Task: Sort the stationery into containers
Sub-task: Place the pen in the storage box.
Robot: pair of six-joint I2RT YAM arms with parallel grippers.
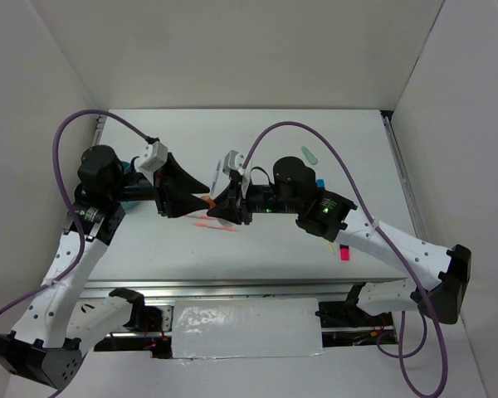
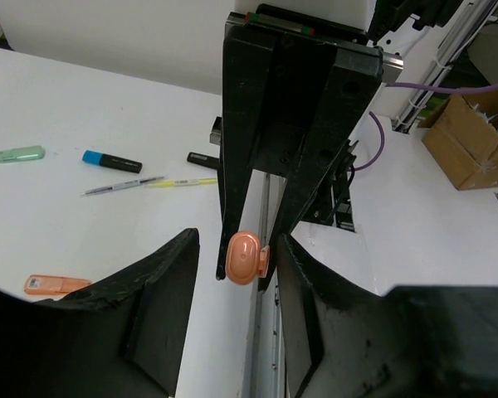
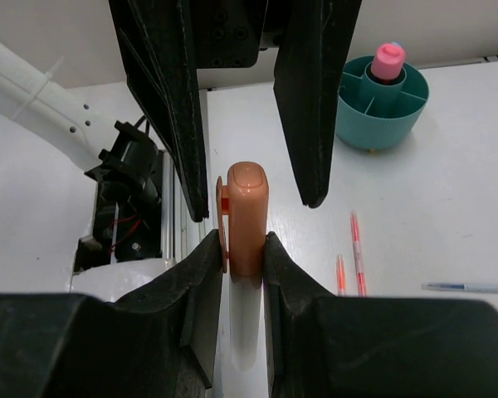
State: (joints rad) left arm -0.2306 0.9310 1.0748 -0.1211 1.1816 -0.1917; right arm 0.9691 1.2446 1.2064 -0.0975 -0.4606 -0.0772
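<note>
Orange highlighter (image 3: 247,215), held off the table (image 3: 448,215) midway between the arms, is pinched in the right gripper (image 3: 243,249), which leaves its lower barrel showing, while the left gripper (image 2: 238,249) stands half open astride its cap, the top view barely showing it.

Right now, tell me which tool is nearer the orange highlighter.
Right. The right tool is clamped on the orange highlighter, holding it out. The left tool faces it, open, with a finger on each side of the cap end, gaps showing, not gripping.
</note>
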